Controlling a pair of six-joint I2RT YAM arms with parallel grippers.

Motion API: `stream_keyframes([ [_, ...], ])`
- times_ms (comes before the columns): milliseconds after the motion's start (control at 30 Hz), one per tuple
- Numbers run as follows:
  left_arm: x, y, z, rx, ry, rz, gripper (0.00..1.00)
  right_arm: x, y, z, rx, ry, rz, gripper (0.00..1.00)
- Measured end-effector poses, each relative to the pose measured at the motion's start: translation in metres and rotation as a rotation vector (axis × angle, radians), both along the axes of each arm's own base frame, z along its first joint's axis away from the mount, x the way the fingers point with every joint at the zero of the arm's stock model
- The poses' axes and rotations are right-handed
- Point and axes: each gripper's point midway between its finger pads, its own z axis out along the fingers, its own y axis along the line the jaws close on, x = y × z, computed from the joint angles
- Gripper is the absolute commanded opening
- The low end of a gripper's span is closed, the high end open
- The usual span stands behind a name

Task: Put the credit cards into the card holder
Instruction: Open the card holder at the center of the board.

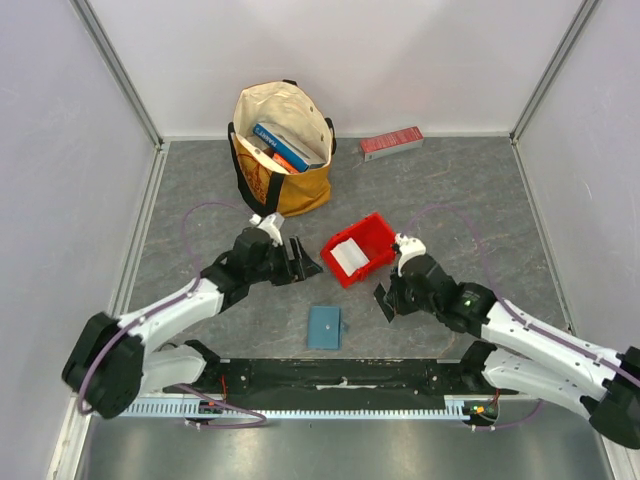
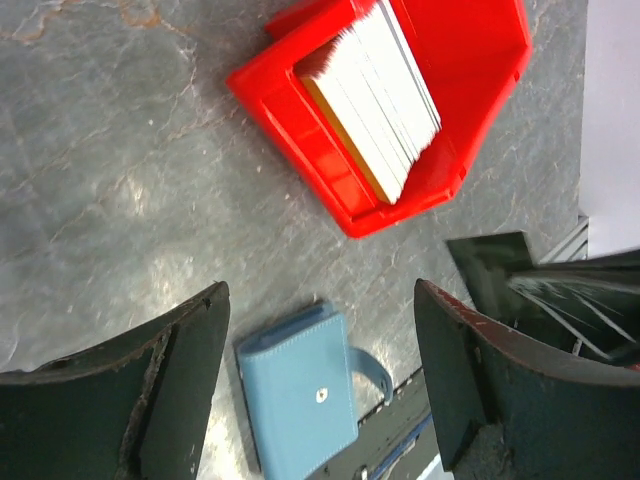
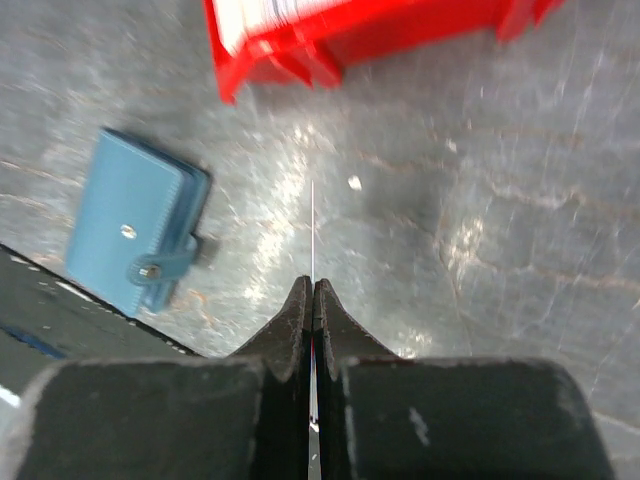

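Jaws of the left gripper [image 1: 302, 259] are spread wide with nothing between them; those of the right gripper [image 3: 312, 285] are pressed together on a thin pale sliver, judged to be the held card [image 3: 312, 220] seen edge-on. The other credit cards [image 2: 372, 95] are stacked on edge in the red bin [image 2: 340, 200], mid-table. The card holder [image 1: 324, 327] is found flat on the table [image 1: 200, 190] near the front edge, between the two arms and apart from the bin; it is closed, with its tab unsnapped and sticking out from the side. The step in hand is judged to be the opening of the holder, so that a slot is exposed for the held card. For this to go well, the tab should be taken by the free left gripper and kept out of the way. The body should be kept from sliding on the smooth slab, and the flap should be laid fully back before the card is brought in. The card is best presented short edge first, in line with a slot, and fed at a shallow angle. The left arm is extended forward and inward, its gripper low, just left of the bin and pitched toward the holder. The right arm is bent in from the right, its gripper tilted down over bare table between bin and holder.
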Motion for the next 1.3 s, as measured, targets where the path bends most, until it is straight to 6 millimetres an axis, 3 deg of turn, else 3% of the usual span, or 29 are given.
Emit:
stream_keyframes([
  [167, -0.021, 0.023, 0.012, 0.012, -0.045, 0.032, 0.80, -0.019, -0.004, -0.040, -0.076, 0.057, -0.053, 0.01],
  [367, -0.043, 0.043, 0.000, 0.048, -0.021, 0.053, 0.80, -0.023, 0.002, -0.067, -0.139, 0.073, -0.077, 0.09],
  [633, -0.058, 0.051, -0.019, 0.085, 0.039, 0.042, 0.80, -0.023, 0.014, -0.070, -0.141, 0.061, -0.065, 0.17],
  [800, -0.060, 0.052, -0.023, 0.093, 0.051, 0.039, 0.80, -0.024, 0.015, -0.071, -0.142, 0.064, -0.053, 0.17],
  [967, -0.061, 0.051, -0.027, 0.099, 0.065, 0.033, 0.80, -0.024, 0.017, -0.067, -0.165, 0.063, -0.033, 0.08],
  [1300, -0.061, 0.051, -0.028, 0.101, 0.070, 0.031, 0.80, -0.020, 0.011, -0.063, -0.263, 0.044, -0.045, 0.11],
])
